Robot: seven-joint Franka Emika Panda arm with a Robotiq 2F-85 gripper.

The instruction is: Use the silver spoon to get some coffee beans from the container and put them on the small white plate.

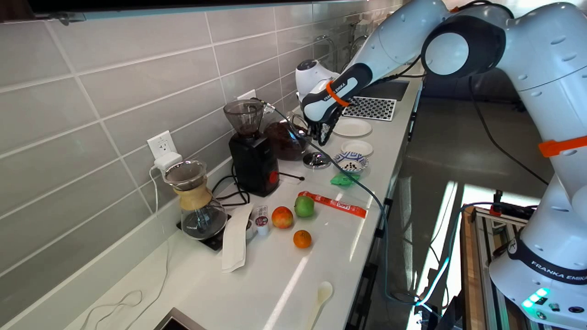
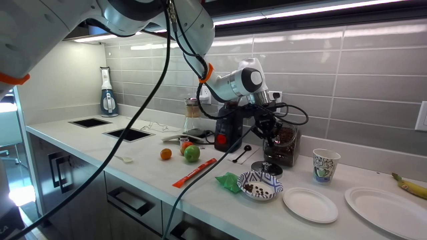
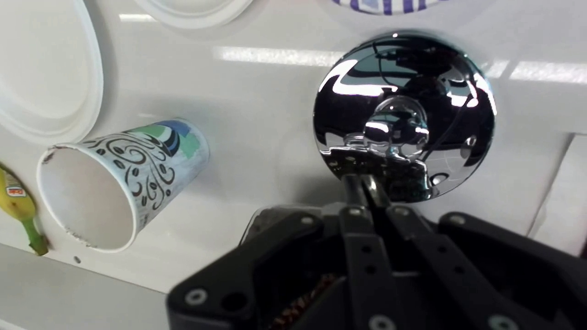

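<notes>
Coffee beans [image 2: 283,156] lie dark and pebbly in a clear jar [image 2: 296,148], the clenched hand [image 3: 364,182] near a mirror-bright lid [image 3: 403,119].

I'm standing in a kitchen, home or office unclear. Giveaways: long white counter [image 2: 146,153], tiled wall [image 2: 367,66] behind, drawers [image 2: 128,201] below, coffee grinder [image 1: 253,165] and glass coffee maker [image 1: 192,198] out on top.

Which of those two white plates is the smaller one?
The small white plate, next to the blue-patterned bowl. The large white plate looks wider in both exterior views and lies farther from that bowl.
</notes>
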